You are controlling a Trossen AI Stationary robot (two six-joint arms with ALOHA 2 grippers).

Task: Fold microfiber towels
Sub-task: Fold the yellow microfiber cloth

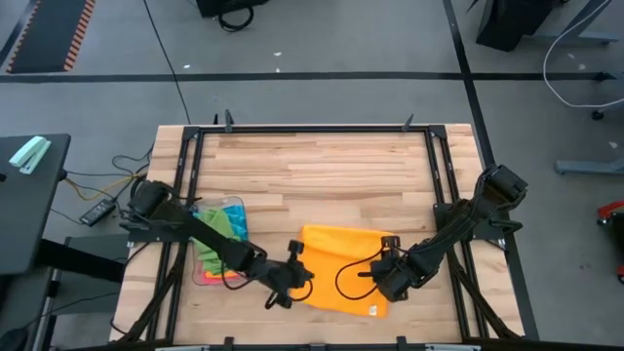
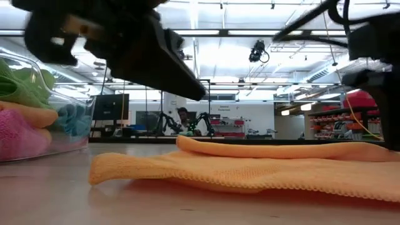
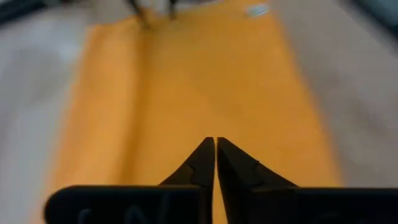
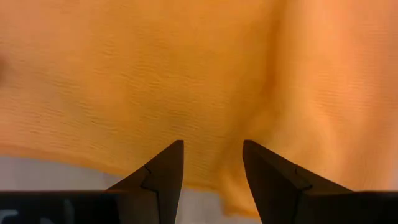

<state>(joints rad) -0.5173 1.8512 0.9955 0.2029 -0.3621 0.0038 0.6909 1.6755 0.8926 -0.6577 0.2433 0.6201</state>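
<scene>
Over the orange towel (image 1: 343,268), the left end effector (image 1: 292,278) was closed and empty, the right end effector (image 1: 387,273) parted. Soft and limp, it would probably sag; an edge seemed the best hold.

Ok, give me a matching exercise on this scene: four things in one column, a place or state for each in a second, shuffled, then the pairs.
Things:
1. orange towel
2. tray
3. left end effector
4. right end effector

Places or states:
A. fingers apart, over the orange towel's edge
B. spread flat between the two arms
C. fingers closed, holding nothing
D. on the table's left, holding bunched towels

Pairs: 1-B, 2-D, 3-C, 4-A
</scene>
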